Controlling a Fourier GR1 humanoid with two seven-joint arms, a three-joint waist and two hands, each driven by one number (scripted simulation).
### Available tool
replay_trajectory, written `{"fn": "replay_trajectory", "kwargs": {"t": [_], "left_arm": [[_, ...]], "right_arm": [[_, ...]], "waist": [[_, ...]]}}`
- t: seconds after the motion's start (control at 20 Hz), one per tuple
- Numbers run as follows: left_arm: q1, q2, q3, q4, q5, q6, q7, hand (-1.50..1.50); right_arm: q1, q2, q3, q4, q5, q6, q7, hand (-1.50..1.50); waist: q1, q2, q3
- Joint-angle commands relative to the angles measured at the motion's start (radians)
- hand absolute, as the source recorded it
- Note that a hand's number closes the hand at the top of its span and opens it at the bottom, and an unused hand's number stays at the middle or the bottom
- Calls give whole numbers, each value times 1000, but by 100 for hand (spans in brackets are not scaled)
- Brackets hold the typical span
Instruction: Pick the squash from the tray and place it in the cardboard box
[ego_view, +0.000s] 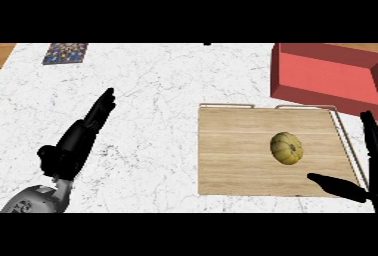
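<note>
While the right hand (341, 187) shows only in part at the right edge, its fingers are spread wide: one dark part, maybe the thumb, reaches left over the near right corner of the tray, and a finger (367, 131) stands up along the right edge of the view, beside the right rail of the tray. Between these two parts there is an open gap, and they hold nothing. The squash (286, 148) lies to the left of this gap, near the hand but apart from it. It is yellow-green, oval, and it rests on the wooden floor of the tray, in the right half.

The tray (229, 170) is a light wood board with a thin metal rail on its far and right sides. It lies flat on the white marble surface (162, 80), in the near right part of the scene.

The left hand (83, 135) is at the left, well apart from the tray. Its fingers are straight and pressed together, pointing to the far side and a little to the right, and they hold nothing. A grey forearm (33, 201) shows under it at the near left corner.

The box (325, 75) is red and open at the top. It stands at the far right, just behind the tray. A small colourful card (65, 53) lies flat at the far left.
</note>
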Motion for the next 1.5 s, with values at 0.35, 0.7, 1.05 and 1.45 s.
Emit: {"fn": "replay_trajectory", "kwargs": {"t": [0.35, 0.7, 1.05, 1.45], "left_arm": [[-70, -46, -26, 64, -10, -40, 10, 0], [-75, -65, -18, 139, -26, -99, -84, 0], [-84, -111, -13, 125, -53, -108, -39, 0], [-62, -185, 2, 113, -134, -117, -26, 0]], "right_arm": [[266, -113, 117, -589, 427, 219, 498, -150], [239, -75, 242, -830, 404, 514, 820, -150], [-4, 89, 297, -687, 397, 591, 972, -150], [-80, 196, 256, -488, 428, 605, 923, -150]], "waist": [[32, -2, 1], [77, 6, 5], [85, 4, 8], [83, 4, 9]]}}
